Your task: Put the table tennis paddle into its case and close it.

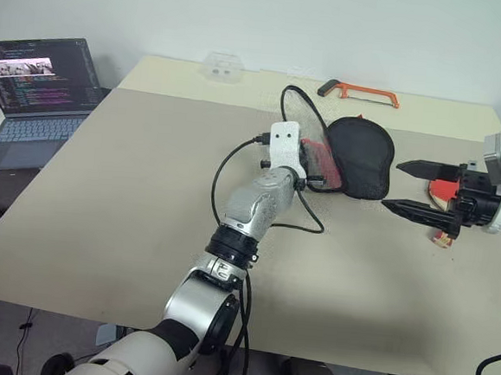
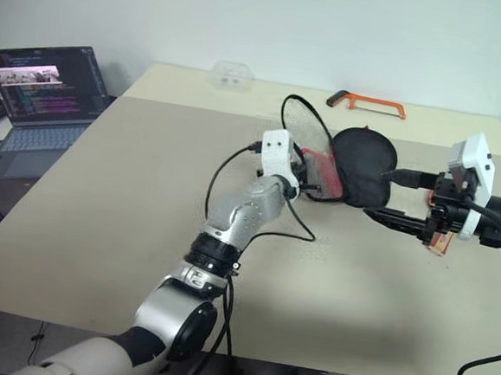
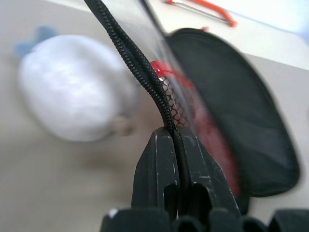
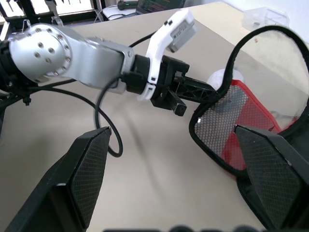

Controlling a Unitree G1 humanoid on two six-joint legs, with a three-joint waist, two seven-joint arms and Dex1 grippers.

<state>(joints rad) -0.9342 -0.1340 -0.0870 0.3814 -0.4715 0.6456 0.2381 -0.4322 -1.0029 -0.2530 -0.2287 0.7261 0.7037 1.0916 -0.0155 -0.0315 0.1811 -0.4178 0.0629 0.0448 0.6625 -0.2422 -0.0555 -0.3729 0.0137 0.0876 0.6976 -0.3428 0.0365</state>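
We are seeing one case [image 1: 357,157] lying open toward the far edge of the beige table [image 1: 127,212], its black lining facing up and its red, mesh-pocketed flap [image 4: 231,121] being lifted on the near-left side. One table tennis paddle [image 1: 444,192] is lying toward the right edge, mostly hidden behind our right gripper, with only a patch of red rubber and the end of the wooden handle [image 1: 442,240] showing; it is outside the case and just to its right. Our left gripper [image 3: 175,145] is clamping tight on the black zip edging [image 3: 130,58] of the flap, holding that edge up off the table. Our right gripper [image 1: 411,188] is hanging with its two black fingers spread wide and gripping nothing, its tips pointing at the right rim of the case, above the paddle. Beyond the case we are counting one orange hacksaw [image 1: 359,93] near the far edge and one clear plastic container [image 1: 223,66] further left along the same edge. One open laptop [image 1: 34,92] is sitting on a lower surface off the left edge. A white rounded object [image 3: 72,87] is lying just behind the lifted flap in the left wrist view; we cannot tell what it is. The near half of the table and its whole left side are lying bare, giving both arms plenty of room.
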